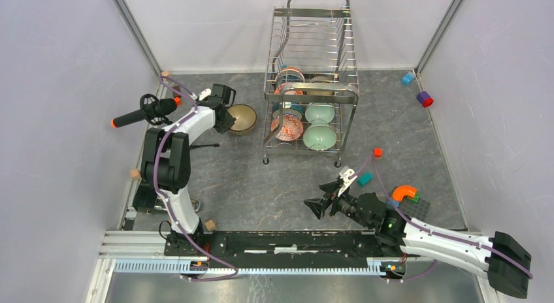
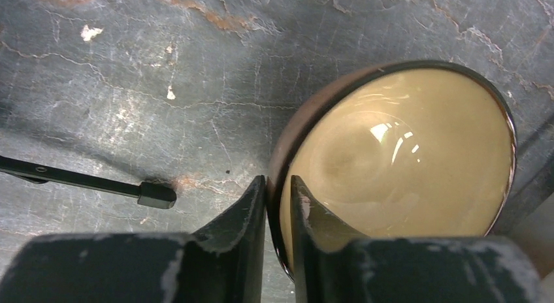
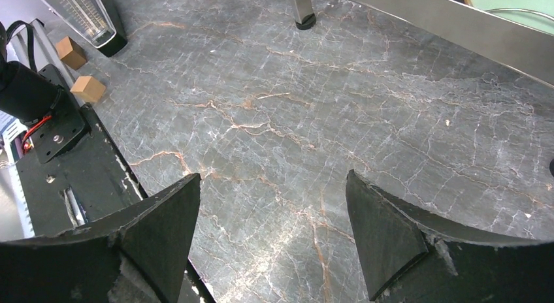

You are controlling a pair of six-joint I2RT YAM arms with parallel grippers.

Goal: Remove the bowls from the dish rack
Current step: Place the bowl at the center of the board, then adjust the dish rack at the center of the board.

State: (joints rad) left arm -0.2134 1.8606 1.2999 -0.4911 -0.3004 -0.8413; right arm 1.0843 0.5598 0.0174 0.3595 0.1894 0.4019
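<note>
The dish rack (image 1: 313,48) stands at the back centre, a two-tier chrome wire frame; its steel rail (image 3: 444,29) crosses the right wrist view. Bowls remain in it: two pale green (image 1: 319,111) (image 1: 320,136), a red patterned one (image 1: 287,128), a blue one (image 1: 287,110), and others on the upper tier (image 1: 289,78). A tan bowl (image 1: 242,117) (image 2: 405,159) with a dark rim sits upright on the table left of the rack. My left gripper (image 1: 228,117) (image 2: 277,185) straddles its rim, jaws slightly parted, with a sliver of gap inside. My right gripper (image 1: 313,207) (image 3: 274,185) hovers wide open over bare table.
Toy blocks lie at the right: blue (image 1: 407,78), purple-red (image 1: 424,98), red (image 1: 377,153), teal (image 1: 364,179) and an orange arch (image 1: 405,193). Wooden cubes (image 1: 210,224) (image 3: 87,89) sit near the left base. A thin black rod (image 2: 85,182) lies beside the tan bowl.
</note>
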